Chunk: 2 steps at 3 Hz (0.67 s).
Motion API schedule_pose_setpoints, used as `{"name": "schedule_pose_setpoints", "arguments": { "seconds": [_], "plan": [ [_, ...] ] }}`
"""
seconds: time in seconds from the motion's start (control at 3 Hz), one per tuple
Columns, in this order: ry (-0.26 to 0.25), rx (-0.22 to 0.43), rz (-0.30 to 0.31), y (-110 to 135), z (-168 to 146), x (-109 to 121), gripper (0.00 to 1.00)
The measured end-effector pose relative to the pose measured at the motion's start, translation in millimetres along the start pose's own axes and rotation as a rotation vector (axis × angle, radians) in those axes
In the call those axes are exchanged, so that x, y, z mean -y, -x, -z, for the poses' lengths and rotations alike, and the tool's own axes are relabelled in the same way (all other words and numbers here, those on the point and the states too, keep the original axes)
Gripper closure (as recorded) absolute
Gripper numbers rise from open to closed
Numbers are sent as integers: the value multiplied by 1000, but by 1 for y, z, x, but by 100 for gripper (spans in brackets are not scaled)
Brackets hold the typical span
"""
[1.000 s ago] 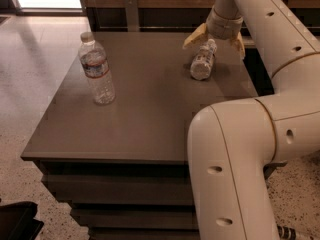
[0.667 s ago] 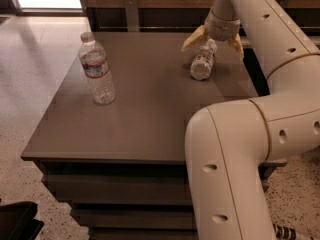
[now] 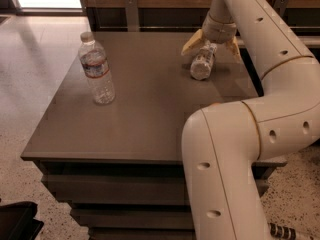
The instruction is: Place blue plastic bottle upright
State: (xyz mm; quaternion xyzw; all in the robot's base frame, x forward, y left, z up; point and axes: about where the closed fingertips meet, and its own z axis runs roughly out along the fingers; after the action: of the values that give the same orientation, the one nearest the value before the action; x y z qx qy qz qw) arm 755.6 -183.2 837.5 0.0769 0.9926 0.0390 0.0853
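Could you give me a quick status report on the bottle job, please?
Gripper open, straddling blue plastic bottle. Bottle lying on its side, not upright. Second bottle upright, well apart, not in the way.

High view behind arm, gripper far

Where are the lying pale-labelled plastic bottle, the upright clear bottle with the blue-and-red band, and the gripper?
Lying pale-labelled plastic bottle (image 3: 201,65): camera view, label middle.
Upright clear blue-and-red-banded bottle (image 3: 96,66): camera view, label band.
Gripper (image 3: 210,53): camera view, midway between open fingers, straddling lying bottle's far end.
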Motion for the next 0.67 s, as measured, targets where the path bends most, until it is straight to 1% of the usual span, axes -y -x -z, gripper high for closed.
{"name": "schedule_pose_setpoints", "arguments": {
  "seconds": [0.67],
  "plan": [
    [18,47,1,15,-8,-6,54]
  ]
}}
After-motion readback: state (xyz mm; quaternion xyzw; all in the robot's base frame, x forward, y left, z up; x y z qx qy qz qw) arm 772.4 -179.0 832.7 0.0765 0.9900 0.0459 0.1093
